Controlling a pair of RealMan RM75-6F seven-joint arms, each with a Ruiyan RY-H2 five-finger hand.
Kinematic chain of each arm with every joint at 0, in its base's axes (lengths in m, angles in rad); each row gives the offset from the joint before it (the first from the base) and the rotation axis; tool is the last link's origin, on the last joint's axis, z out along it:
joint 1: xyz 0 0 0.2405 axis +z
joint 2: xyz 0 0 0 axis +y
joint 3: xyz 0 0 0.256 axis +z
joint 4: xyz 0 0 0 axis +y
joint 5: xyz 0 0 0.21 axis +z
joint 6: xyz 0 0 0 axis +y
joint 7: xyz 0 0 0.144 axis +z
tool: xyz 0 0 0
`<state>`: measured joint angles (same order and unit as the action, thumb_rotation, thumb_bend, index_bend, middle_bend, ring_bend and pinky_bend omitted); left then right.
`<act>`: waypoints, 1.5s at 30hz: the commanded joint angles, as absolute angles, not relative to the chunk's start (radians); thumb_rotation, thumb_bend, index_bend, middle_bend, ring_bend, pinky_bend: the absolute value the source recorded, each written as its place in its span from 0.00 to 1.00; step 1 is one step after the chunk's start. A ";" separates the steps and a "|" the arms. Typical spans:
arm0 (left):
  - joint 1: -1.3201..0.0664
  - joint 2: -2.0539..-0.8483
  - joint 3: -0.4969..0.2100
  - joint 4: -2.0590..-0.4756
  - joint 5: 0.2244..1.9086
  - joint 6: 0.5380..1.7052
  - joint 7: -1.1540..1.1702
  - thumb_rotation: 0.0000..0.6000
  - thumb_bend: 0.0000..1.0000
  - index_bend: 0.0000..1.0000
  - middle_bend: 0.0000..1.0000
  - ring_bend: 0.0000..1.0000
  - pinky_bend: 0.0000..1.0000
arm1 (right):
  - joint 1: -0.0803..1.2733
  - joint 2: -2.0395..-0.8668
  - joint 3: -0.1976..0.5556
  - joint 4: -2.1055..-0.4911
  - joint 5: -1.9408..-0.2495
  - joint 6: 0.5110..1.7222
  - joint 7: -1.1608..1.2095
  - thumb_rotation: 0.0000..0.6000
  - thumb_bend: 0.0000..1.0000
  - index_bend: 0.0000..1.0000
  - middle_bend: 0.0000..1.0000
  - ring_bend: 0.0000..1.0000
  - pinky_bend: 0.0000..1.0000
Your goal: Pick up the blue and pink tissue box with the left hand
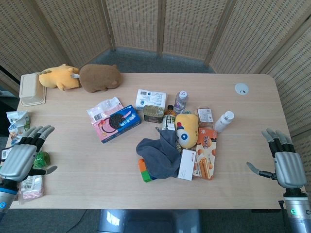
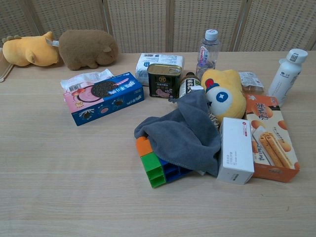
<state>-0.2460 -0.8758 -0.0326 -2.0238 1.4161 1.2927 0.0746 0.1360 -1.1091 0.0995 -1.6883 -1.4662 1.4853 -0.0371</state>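
The blue and pink tissue box (image 1: 116, 124) lies flat left of the table's middle, with a cookie picture on its top; the chest view shows the box (image 2: 104, 98) at the upper left. My left hand (image 1: 22, 155) hovers over the table's left edge, well to the left of the box, holding nothing, fingers spread. Over the right front corner my right hand (image 1: 282, 158) is also empty, its fingers apart. Neither hand appears in the chest view.
A pink snack bag (image 1: 103, 108) touches the box's far side. A grey cloth (image 1: 163, 153) over coloured blocks (image 2: 155, 168), a tin (image 1: 153, 114), a yellow plush (image 1: 186, 128) and biscuit boxes (image 1: 206, 153) crowd the middle. Two plush animals (image 1: 99, 77) and a lunch box (image 1: 32, 89) sit far left. Small packets (image 1: 31, 187) lie under the left hand.
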 commanded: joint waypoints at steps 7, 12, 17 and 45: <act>-0.248 -0.888 -0.030 -2.009 1.403 1.273 0.069 1.00 0.01 0.00 0.00 0.00 0.00 | 0.136 -1.112 0.104 -1.695 -1.473 1.488 -0.039 0.57 0.20 0.00 0.00 0.00 0.00; -0.270 -0.872 -0.041 -2.007 1.377 1.238 0.082 1.00 0.01 0.00 0.00 0.00 0.00 | 0.122 -1.109 0.104 -1.695 -1.474 1.506 -0.031 0.57 0.20 0.00 0.00 0.00 0.00; -0.311 -0.878 -0.064 -1.989 1.335 1.181 0.091 1.00 0.01 0.00 0.00 0.00 0.00 | 0.110 -1.106 0.103 -1.690 -1.467 1.514 -0.025 0.57 0.20 0.00 0.00 0.00 0.00; -0.833 -1.203 -0.197 -1.549 0.635 0.517 0.080 1.00 0.01 0.00 0.00 0.00 0.00 | 0.065 -1.075 0.111 -1.675 -1.422 1.531 -0.012 0.57 0.20 0.00 0.00 0.00 0.00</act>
